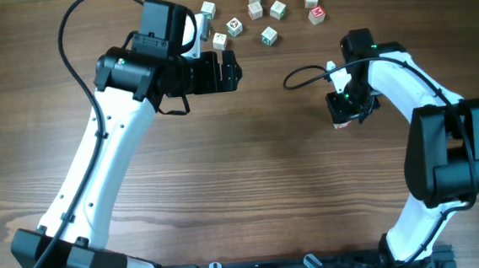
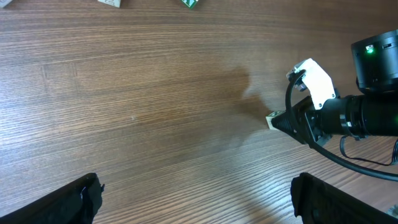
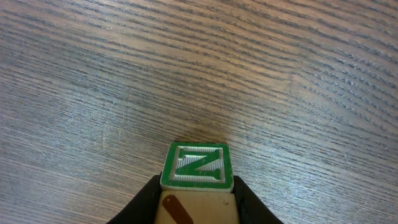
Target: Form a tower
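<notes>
cube spot: green-N cube (image 3: 198, 163) sits on the desk (image 1: 250, 167) at about 3 o'clock from the middle. Can't tell if anything's stacked under it.
right claw: right claw (image 1: 344, 116) is straight over it, jaws snug on both sides, so it's gripping the cube I'd say.
left claw: left claw (image 1: 235, 70) is wide open and empty, up at 10 o'clock. The cube is off at its 4 o'clock, well apart.
nearer arm: right, no contest.
long axis: none really, it's square, N face on the side.
loose cubes: loose cubes (image 1: 268, 36) are scattered at 12 o'clock, roughly 11 o'clock from the right claw.
</notes>
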`<state>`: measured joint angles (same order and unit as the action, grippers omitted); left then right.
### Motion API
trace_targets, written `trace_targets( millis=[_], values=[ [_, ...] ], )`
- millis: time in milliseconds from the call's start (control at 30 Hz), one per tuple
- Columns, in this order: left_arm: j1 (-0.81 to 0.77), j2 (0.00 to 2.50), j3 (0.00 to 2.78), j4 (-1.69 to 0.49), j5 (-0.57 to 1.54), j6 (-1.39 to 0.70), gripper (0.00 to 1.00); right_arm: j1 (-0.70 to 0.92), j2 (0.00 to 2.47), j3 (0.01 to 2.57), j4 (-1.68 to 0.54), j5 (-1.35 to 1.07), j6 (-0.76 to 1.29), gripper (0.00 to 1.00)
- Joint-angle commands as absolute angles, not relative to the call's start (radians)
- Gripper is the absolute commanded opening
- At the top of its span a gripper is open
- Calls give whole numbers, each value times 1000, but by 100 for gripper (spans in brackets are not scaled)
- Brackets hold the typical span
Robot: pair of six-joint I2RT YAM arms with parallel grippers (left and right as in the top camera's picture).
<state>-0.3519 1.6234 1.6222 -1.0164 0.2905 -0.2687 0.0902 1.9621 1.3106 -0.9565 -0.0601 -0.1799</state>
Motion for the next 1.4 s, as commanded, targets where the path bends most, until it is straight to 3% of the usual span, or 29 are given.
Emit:
trace_targets(
  millis=[0,233,667,833,900,1100,1267,1367],
  values=[
    [-355,1625,1619,-1017,302,-274,100,92,1991,1301,-970,-67,-176,20],
    [-355,1625,1619,-1017,302,-274,100,93,1990,1329,-1029,-7,-30,7],
    [-355,1625,1619,-1017,302,-274,100,93,1990,1346,-933,-7,190,6],
    [-355,1625,1619,-1017,302,-274,100,93,1992,1310,-904,-16,185,11],
    [-355,1625,1619,-1017,302,-274,100,93,1992,1310,-903,-15,185,24],
    [-355,1625,1619,-1017,302,-274,100,92,1992,1311,-902,-15,185,43],
    [-355,1625,1619,-1017,302,-273,100,93,1992,1311,-902,-15,183,47],
    [-355,1625,1619,-1017,302,-274,100,93,1992,1311,-907,-15,184,36]
  ],
)
